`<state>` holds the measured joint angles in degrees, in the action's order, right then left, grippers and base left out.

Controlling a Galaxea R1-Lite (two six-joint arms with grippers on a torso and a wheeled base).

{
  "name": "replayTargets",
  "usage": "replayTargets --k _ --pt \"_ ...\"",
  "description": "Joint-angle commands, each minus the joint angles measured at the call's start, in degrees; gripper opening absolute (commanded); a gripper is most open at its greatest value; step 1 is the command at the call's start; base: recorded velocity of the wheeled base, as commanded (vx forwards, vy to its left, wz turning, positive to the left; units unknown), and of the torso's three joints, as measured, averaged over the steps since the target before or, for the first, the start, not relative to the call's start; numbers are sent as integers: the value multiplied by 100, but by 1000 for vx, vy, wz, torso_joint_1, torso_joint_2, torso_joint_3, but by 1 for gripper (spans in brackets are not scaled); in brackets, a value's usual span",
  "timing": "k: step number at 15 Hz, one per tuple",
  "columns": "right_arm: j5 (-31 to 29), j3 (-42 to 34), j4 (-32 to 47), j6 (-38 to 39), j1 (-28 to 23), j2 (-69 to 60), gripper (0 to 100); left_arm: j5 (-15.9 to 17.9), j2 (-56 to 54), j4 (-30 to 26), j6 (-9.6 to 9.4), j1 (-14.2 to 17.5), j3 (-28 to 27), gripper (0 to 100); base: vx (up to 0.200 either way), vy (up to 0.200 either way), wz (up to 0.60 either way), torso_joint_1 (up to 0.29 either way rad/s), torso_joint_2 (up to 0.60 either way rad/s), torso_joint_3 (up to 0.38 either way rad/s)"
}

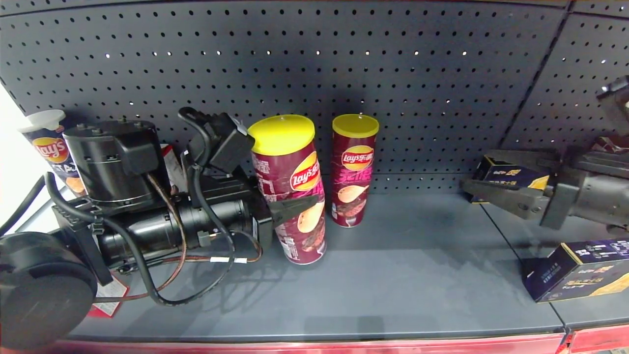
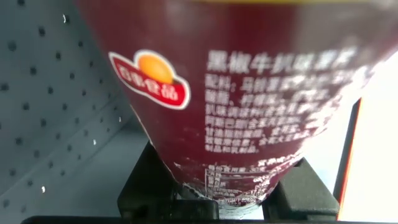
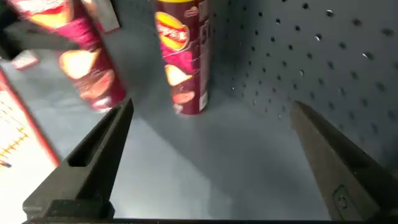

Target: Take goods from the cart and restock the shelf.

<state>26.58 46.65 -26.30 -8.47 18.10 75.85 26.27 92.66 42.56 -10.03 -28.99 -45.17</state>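
Note:
My left gripper [image 1: 290, 199] is shut on a maroon chip can [image 1: 295, 187] with a yellow lid, which leans slightly, its base at the shelf floor [image 1: 403, 265]. In the left wrist view the can [image 2: 249, 93] sits between the black fingers [image 2: 149, 186]. A second matching can [image 1: 354, 169] stands upright just to its right, near the pegboard back. My right gripper [image 1: 474, 170] hovers open and empty at the right of the shelf; its view looks between its fingers [image 3: 93, 162] towards the held can [image 3: 87, 62] and the standing can [image 3: 183, 56].
A white-lidded chip can [image 1: 49, 142] stands at the far left behind the left arm. Dark blue boxes sit at the back right [image 1: 511, 174] and front right [image 1: 580, 268]. The shelf's red front edge [image 1: 314, 344] runs along the bottom.

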Motion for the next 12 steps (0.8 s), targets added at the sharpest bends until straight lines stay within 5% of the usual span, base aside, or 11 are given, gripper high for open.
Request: replayTargets --k 1,7,12 --pt "366 476 -253 -84 53 932 100 1 -117 16 1 25 201 0 0 0 0 0 0 0" --pt "1930 1258 -1211 -181 106 2109 100 10 -222 16 1 25 412 0 0 0 0 0 0 0" --pt "2379 1786 -1668 -172 361 2944 100 10 -222 16 10 25 395 0 0 0 0 0 0 0"
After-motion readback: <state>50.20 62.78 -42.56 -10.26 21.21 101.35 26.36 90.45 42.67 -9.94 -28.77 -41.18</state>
